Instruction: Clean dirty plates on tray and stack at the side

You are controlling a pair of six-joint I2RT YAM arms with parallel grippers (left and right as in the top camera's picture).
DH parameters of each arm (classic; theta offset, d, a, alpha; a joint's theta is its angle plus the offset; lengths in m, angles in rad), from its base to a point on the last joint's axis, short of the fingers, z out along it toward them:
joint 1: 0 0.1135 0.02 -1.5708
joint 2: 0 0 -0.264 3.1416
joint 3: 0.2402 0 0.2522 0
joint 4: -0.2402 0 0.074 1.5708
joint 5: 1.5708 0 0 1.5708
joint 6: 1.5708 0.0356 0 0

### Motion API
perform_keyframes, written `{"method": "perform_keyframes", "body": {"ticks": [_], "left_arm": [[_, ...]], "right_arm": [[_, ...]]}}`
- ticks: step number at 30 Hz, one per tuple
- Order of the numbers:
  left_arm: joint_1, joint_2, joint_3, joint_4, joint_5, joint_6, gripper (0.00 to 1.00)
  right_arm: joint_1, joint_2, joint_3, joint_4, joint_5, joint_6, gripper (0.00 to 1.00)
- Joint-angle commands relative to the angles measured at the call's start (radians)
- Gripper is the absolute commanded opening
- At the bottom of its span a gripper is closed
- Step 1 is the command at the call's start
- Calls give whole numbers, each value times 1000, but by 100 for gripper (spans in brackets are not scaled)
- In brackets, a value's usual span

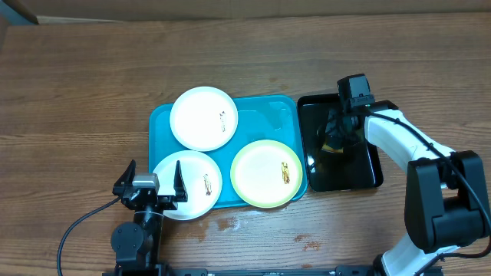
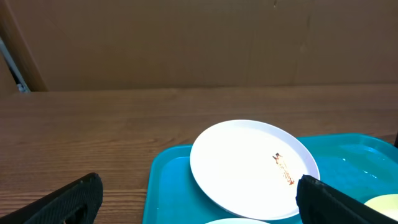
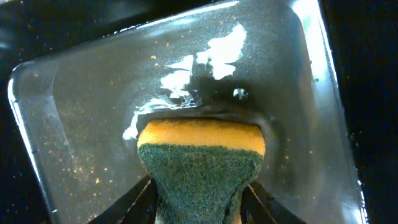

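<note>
Plates (image 1: 203, 117) smeared on tray (image 1: 268, 113), none stacked; right end effector (image 1: 336, 136) clenched on sponge (image 3: 199, 162) in black tray (image 1: 368, 172), left end effector (image 1: 153, 176) released near table's (image 1: 77, 92) front edge.

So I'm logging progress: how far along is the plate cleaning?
Nothing looks finished: the far white plate, near white plate and yellow-green plate lie on the turquoise tray, each with a brown smear, none stacked aside. In hand: the right gripper pinches a sponge in the black tray; the left gripper hangs open. Left: wiping and stacking all three.
</note>
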Motion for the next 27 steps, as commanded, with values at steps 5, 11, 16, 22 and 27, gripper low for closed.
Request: {"method": "perform_keyframes", "body": {"ticks": [5,11,16,22,27], "left_arm": [[5,-10,-4,-1,11,12,100],[5,-10,-4,-1,11,12,100],[5,-10,-4,-1,11,12,100],[5,-10,-4,26,5,17,100],[5,-10,-4,29,5,20,100]], "right_arm": [[4,-5,5,4,-11,0,61],[5,-4,4,-41,-28,0,64],[5,-4,4,-45,-28,-3,63],[5,-4,4,-44,-28,-3,66],[5,-4,4,-45,-28,-3,68]]}}
